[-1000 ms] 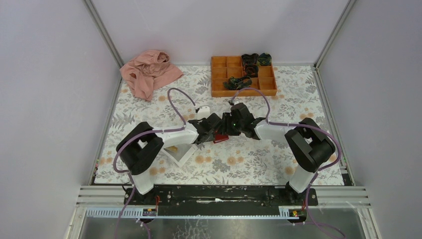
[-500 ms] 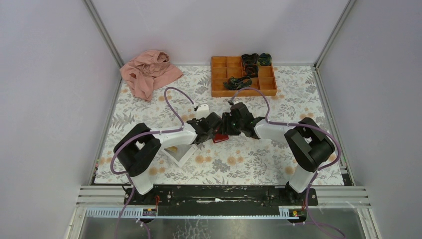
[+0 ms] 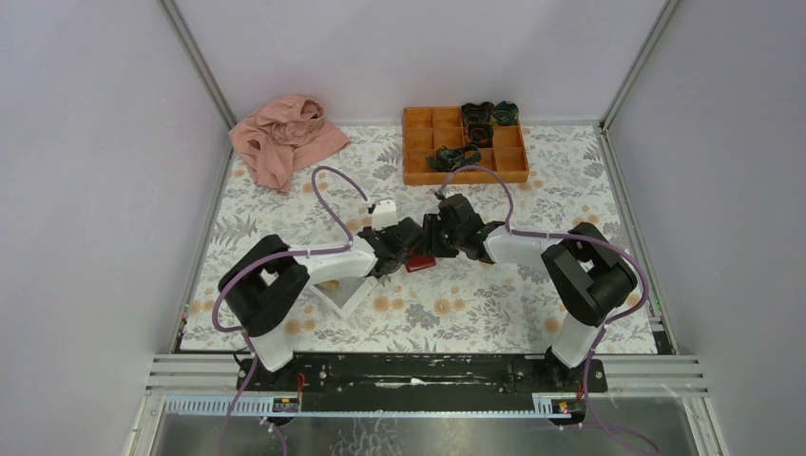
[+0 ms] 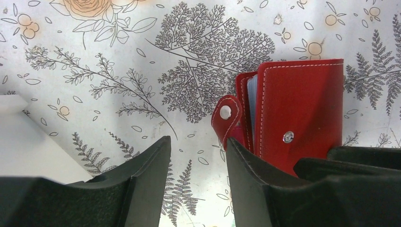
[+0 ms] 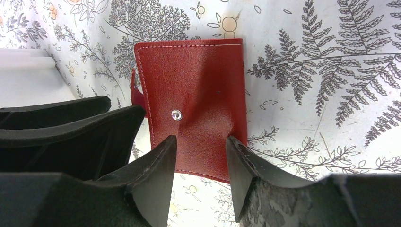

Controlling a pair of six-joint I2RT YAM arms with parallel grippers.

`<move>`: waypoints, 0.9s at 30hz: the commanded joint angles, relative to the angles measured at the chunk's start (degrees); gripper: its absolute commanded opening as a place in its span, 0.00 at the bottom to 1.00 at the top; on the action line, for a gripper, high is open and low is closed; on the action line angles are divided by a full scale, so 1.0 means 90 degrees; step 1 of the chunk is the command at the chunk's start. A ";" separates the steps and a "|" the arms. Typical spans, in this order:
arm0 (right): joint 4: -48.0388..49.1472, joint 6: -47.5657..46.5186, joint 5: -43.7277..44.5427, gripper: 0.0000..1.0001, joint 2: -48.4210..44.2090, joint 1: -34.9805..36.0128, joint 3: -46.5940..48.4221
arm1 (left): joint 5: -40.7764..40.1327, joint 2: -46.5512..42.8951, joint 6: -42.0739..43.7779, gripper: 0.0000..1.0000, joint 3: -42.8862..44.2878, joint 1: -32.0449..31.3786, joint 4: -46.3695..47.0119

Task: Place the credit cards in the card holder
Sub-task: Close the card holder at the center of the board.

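The dark-red card holder (image 3: 419, 263) lies on the floral mat at mid-table, nearly folded shut, with its snap tab (image 4: 226, 113) sticking out to one side and a pale blue inside edge showing. My left gripper (image 4: 196, 142) is open and empty over bare mat, with its right finger right beside the card holder (image 4: 298, 104). My right gripper (image 5: 201, 141) is open, and its fingertips are on or just above the near part of the card holder's cover (image 5: 194, 90), which is creased there. Both grippers meet over it in the top view, the left (image 3: 409, 253) and the right (image 3: 434, 249). A golden-tan credit card shows in the white tray.
A white tray (image 3: 347, 294) lies just left of the grippers, partly under the left arm. An orange compartment box (image 3: 418, 142) with dark items stands at the back. A pink cloth (image 3: 283, 142) lies at the back left. Walls close in on three sides.
Only the left gripper has shifted slightly, beside the card holder. The card holder has barely shifted with it.
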 commanded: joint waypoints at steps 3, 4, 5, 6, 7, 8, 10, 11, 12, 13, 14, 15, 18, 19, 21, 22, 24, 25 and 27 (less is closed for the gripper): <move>-0.0498 -0.0192 0.0148 0.51 0.0335 0.0038 -0.0006 | -0.0634 -0.0145 -0.0180 0.53 -0.0078 -0.0024 -0.0358; -0.0516 -0.0194 0.0146 0.51 0.0336 0.0038 0.0007 | -0.0671 -0.0186 -0.0187 0.53 -0.0068 -0.0029 -0.0395; -0.0528 -0.0194 0.0156 0.51 0.0340 0.0033 0.0022 | -0.0727 -0.0216 -0.0197 0.53 -0.0055 -0.0027 -0.0447; -0.0555 -0.0203 0.0156 0.51 0.0332 0.0038 0.0045 | -0.0762 -0.0266 -0.0202 0.53 -0.0029 -0.0025 -0.0480; -0.0567 -0.0205 0.0166 0.51 0.0322 0.0038 0.0044 | -0.0793 -0.0324 -0.0194 0.52 -0.0018 -0.0032 -0.0505; -0.0583 -0.0211 0.0181 0.51 0.0310 0.0033 0.0056 | -0.0814 -0.0405 -0.0201 0.52 -0.0005 -0.0025 -0.0523; -0.0626 -0.0230 0.0182 0.51 0.0280 0.0039 0.0077 | -0.0845 -0.0578 -0.0190 0.52 0.0014 -0.0030 -0.0532; -0.0639 -0.0234 0.0195 0.51 0.0263 0.0038 0.0090 | -0.0837 -0.0673 -0.0179 0.52 0.0040 -0.0032 -0.0533; -0.0647 -0.0244 0.0197 0.51 0.0245 0.0038 0.0100 | -0.0820 -0.0746 -0.0168 0.52 0.0076 -0.0044 -0.0519; -0.0660 -0.0253 0.0209 0.51 0.0216 0.0038 0.0113 | -0.0795 -0.0845 -0.0132 0.52 0.0096 -0.0056 -0.0469; -0.0672 -0.0265 0.0224 0.51 0.0192 0.0033 0.0127 | -0.0758 -0.0997 -0.0063 0.52 0.0085 -0.0088 -0.0295; -0.0684 -0.0273 0.0231 0.51 0.0172 0.0036 0.0141 | -0.0711 -0.1111 0.0011 0.52 0.0059 -0.0126 -0.0150; -0.0729 -0.0291 0.0273 0.51 0.0115 0.0038 0.0179 | -0.0573 -0.1363 0.0200 0.52 -0.0011 -0.0220 0.0218; -0.0741 -0.0300 0.0296 0.51 0.0091 0.0038 0.0189 | -0.0584 -0.1406 0.0204 0.52 0.0006 -0.0242 0.0219; -0.0747 -0.0302 0.0335 0.51 0.0027 0.0036 0.0202 | -0.0588 -0.1444 0.0261 0.52 0.0019 -0.0272 0.0205; -0.0756 -0.0309 0.0352 0.51 0.0002 0.0038 0.0205 | -0.0599 -0.1435 0.0274 0.52 0.0019 -0.0282 0.0149; -0.0794 -0.0337 0.0403 0.51 -0.0058 0.0038 0.0239 | -0.0659 -0.1401 0.0180 0.51 0.0024 -0.0292 -0.0061; -0.0828 -0.0368 0.0435 0.51 -0.0099 0.0038 0.0250 | -0.0676 -0.1398 0.0136 0.51 -0.0002 -0.0297 -0.0148; -0.0865 -0.0413 0.0521 0.51 -0.0189 0.0038 0.0269 | -0.0677 -0.1435 0.0013 0.49 -0.0109 -0.0320 -0.0294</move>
